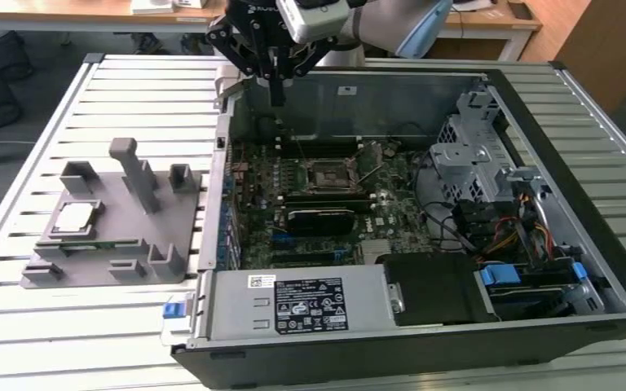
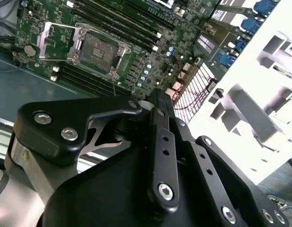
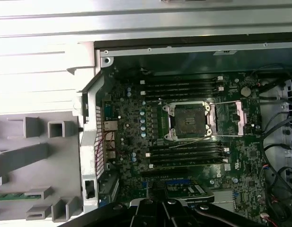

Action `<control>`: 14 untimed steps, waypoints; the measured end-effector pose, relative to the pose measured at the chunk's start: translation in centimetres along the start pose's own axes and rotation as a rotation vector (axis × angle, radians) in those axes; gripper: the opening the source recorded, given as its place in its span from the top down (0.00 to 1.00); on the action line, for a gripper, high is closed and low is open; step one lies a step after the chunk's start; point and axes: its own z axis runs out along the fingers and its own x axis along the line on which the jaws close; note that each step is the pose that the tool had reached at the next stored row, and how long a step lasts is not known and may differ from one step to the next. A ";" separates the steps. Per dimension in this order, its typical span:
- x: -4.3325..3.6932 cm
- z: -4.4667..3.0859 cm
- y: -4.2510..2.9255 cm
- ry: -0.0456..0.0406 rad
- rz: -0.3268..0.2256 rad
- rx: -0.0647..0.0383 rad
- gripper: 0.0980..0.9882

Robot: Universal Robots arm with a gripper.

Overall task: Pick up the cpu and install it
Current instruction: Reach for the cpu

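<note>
Slatted metal table (image 1: 144, 98), open computer case (image 1: 400, 102) lying flat on it, motherboard (image 1: 253, 179) exposed. On the exterior view's left, the grey fixture block (image 1: 117, 232) sits just beside the case. The gripper (image 1: 277, 99) hangs over the case's far wall, jaws pressed together on nothing. CPU socket (image 1: 328, 173) open mid-board. The cpu (image 1: 76, 217) lies flat on the fixture, well apart from the gripper.

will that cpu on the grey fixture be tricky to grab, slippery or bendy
Probably stiff, not floppy: the cpu looks like a flat square chip with a metal top. That shiny top may be slippery, and lying flat on the grey fixture likely leaves little edge to grip.
</note>
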 end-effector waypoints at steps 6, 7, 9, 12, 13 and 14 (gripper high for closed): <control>1.14 -0.01 -0.09 0.0000 0.000 0.000 0.99; 1.33 0.00 -0.10 0.0000 0.000 0.000 0.99; 1.66 0.01 -0.13 0.0000 0.000 0.000 0.99; 2.14 0.02 -0.16 -0.0001 0.000 0.000 0.99; 2.25 0.02 -0.17 -0.0001 0.000 0.000 0.99; 2.38 0.02 -0.18 0.0000 0.000 0.000 0.99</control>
